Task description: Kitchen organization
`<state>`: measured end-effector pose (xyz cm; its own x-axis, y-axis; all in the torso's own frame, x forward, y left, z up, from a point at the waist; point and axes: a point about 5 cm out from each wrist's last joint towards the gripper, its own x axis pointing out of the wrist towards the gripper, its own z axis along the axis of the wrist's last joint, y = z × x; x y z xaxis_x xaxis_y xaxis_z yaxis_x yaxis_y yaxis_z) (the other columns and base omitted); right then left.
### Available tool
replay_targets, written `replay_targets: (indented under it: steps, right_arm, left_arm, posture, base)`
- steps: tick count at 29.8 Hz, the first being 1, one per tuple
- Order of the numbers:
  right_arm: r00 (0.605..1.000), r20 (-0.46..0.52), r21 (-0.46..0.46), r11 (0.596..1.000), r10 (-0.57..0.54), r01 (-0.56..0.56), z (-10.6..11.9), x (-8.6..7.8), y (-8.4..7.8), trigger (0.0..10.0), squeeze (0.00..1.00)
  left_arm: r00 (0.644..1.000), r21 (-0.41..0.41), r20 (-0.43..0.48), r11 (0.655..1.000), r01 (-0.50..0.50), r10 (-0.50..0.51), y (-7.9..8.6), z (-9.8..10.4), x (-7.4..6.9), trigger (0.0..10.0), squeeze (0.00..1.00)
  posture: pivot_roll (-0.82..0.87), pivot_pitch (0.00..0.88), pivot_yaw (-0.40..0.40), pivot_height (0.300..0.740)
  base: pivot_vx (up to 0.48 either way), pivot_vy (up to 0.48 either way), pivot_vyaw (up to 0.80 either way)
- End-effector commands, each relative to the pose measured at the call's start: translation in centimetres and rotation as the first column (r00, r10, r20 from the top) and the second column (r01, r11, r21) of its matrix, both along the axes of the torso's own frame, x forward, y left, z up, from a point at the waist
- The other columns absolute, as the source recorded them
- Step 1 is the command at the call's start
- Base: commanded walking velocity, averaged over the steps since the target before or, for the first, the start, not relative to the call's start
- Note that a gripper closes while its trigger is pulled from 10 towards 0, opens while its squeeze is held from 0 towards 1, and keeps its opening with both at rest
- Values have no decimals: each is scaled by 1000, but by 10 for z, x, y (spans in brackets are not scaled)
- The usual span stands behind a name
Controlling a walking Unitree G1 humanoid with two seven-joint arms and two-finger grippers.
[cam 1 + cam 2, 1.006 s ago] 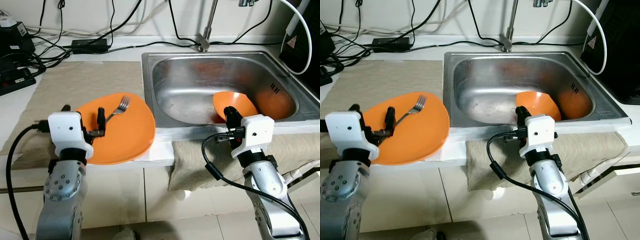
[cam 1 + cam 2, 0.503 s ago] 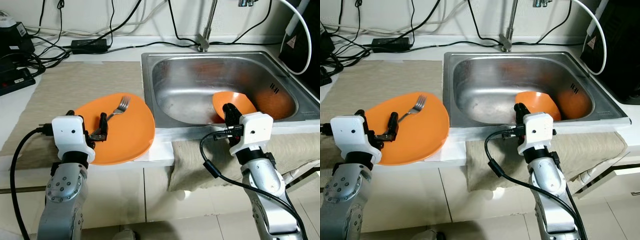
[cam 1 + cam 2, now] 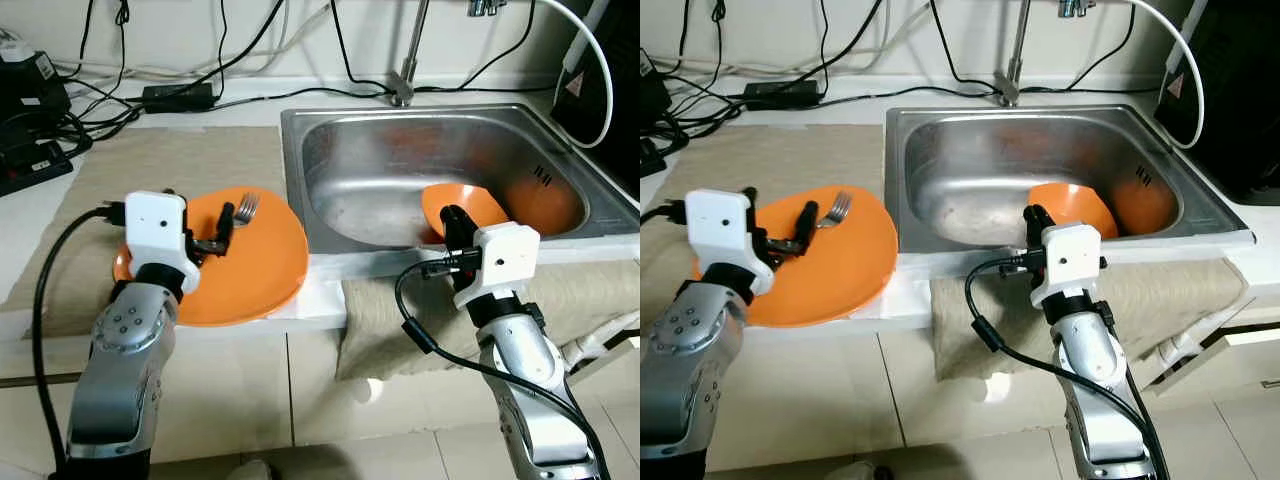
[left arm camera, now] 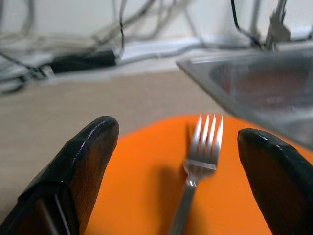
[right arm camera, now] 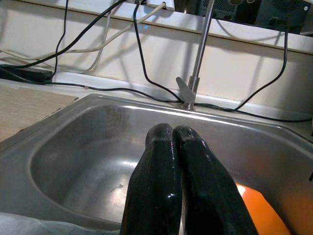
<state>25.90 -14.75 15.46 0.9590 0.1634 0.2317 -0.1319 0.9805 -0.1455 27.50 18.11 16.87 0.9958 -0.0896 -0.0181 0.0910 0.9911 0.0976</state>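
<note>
Left tool [image 4: 176,161] advanced over plate [image 3: 262,275], fingers apart astride fork [image 4: 198,161], right tool [image 5: 171,142] closed at sink [image 3: 560,225] edge

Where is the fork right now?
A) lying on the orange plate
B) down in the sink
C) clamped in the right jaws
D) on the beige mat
A: the fork lies on the orange plate, between the open fingers of the left gripper.
</note>
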Motion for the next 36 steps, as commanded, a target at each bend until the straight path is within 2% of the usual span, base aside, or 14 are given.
replay_targets:
  steps: [1, 3, 8, 14, 16, 20, 22, 28, 36]
  right_arm:
    - [1000, -3, -1, 1000, 3, -3, -1, 2, 1, 10000, 0]
    - [1000, -7, 0, 1000, 7, -7, -1, 2, 1, 10000, 0]
    - [1000, -9, -1, 1000, 11, -11, -1, 3, 0, 10000, 0]
    - [1000, -6, -7, 1000, 11, -12, 1, 5, -2, 10000, 0]
    - [1000, -8, -7, 1000, 10, -10, 1, 5, -3, 10000, 0]
    - [1000, -10, -6, 1000, 8, -8, 0, 5, -3, 10000, 0]
    - [1000, -11, -5, 1000, 9, -9, 0, 5, -3, 10000, 0]
    - [1000, -13, -6, 1000, 3, -4, 0, 5, -5, 10000, 0]
    - [1000, -20, -14, 1000, 2, -2, -1, 4, -7, 10000, 0]
  left_arm:
    - [998, 7, -41, 999, 40, -39, -4, -4, 4, 10000, 0]
    - [994, 43, -79, 996, 84, -80, -8, -9, 6, 10000, 0]
    - [988, 75, -124, 992, 102, -92, -9, -15, 12, 10000, 0]
    - [980, 54, -182, 995, 88, -77, -7, -20, 23, 10000, 0]
    - [977, 61, -202, 995, 76, -63, 1, -17, 30, 10000, 0]
    - [974, 67, -218, 994, 82, -66, 6, -13, 37, 10000, 0]
    - [961, 62, -266, 994, 92, -72, 12, -15, 42, 10000, 0]
    - [941, 87, -330, 990, 115, -80, 23, -14, 45, 10000, 0]
    - [936, 78, -322, 981, 180, -146, 24, 4, 46, 10000, 0]
  posture:
    - [45, 0, 17, 740]
    - [45, 0, 15, 740]
    - [41, 0, 11, 740]
    - [31, 0, 10, 740]
    - [29, 0, 13, 740]
    - [29, 0, 16, 740]
    - [28, 0, 17, 740]
    - [19, 1, 24, 740]
    - [18, 2, 24, 740]
  base:
    - [0, 0, 0]
    - [0, 0, 0]
    - [0, 0, 0]
    - [0, 0, 0]
    - [0, 0, 0]
    - [0, 0, 0]
    - [0, 0, 0]
    - [0, 0, 0]
    - [0, 0, 0]
